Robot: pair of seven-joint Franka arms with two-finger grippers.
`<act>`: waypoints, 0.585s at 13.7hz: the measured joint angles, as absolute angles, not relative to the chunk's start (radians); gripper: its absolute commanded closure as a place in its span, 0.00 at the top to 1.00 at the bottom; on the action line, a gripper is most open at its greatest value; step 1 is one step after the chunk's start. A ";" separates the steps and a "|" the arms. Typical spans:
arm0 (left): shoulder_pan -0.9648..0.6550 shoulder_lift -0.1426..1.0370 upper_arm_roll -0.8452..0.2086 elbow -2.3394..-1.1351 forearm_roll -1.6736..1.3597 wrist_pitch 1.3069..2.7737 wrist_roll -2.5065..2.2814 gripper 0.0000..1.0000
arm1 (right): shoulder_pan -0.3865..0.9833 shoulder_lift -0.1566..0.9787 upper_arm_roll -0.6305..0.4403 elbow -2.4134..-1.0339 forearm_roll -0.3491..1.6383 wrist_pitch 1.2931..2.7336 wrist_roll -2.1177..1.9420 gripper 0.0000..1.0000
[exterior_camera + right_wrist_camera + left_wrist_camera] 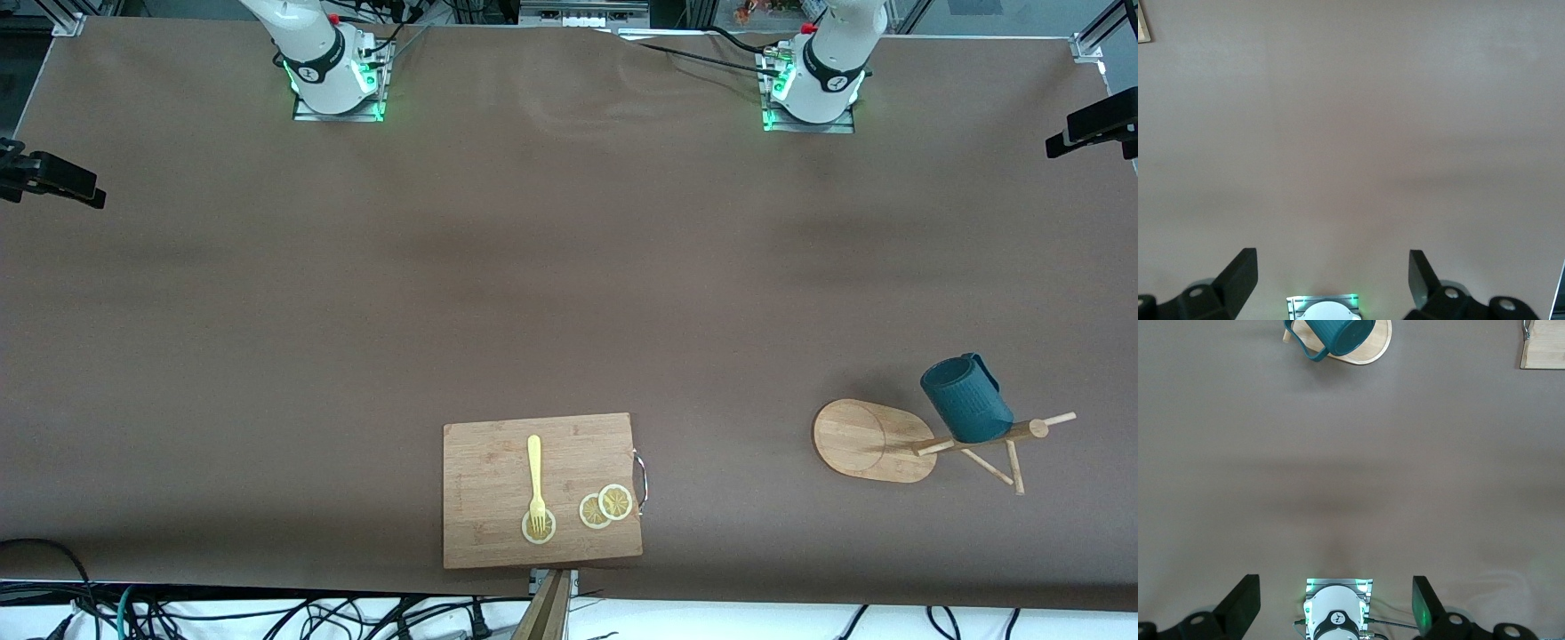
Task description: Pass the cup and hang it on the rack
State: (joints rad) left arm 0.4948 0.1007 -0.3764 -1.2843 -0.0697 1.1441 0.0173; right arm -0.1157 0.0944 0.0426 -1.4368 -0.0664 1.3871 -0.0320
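The dark teal cup (pixel 966 398) hangs on a peg of the bamboo rack (pixel 876 440), mouth tilted down, handle away from the pole. The rack stands near the front camera at the left arm's end of the table. Both show in the left wrist view, the cup (pixel 1335 335) over the rack's oval base (pixel 1375 350). My left gripper (pixel 1335 607) is open and empty, high at its own arm's end of the table. My right gripper (pixel 1331 280) is open and empty, high at its own arm's end of the table. Both grippers show in the front view.
A wooden cutting board (pixel 542 489) lies near the front edge at mid-table, with a yellow fork (pixel 535 476) and lemon slices (pixel 606 507) on it. Its corner shows in the left wrist view (pixel 1545 347). My black grippers (pixel 53 178) (pixel 1093 129) stick in at both table ends.
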 measured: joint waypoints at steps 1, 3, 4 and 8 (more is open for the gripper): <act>0.495 0.101 -0.376 -1.284 -0.070 1.144 0.017 1.00 | -0.116 0.094 0.043 -1.437 -0.066 1.387 -0.032 1.00; 0.495 0.101 -0.376 -1.284 -0.070 1.144 0.017 1.00 | -0.116 0.094 0.042 -1.437 -0.066 1.387 -0.032 1.00; 0.495 0.101 -0.376 -1.284 -0.070 1.144 0.017 1.00 | -0.116 0.094 0.040 -1.437 -0.066 1.387 -0.032 1.00; 0.157 0.004 -0.107 -1.549 -0.013 1.428 -0.114 1.00 | -0.117 0.095 0.037 -1.437 -0.066 1.387 -0.032 1.00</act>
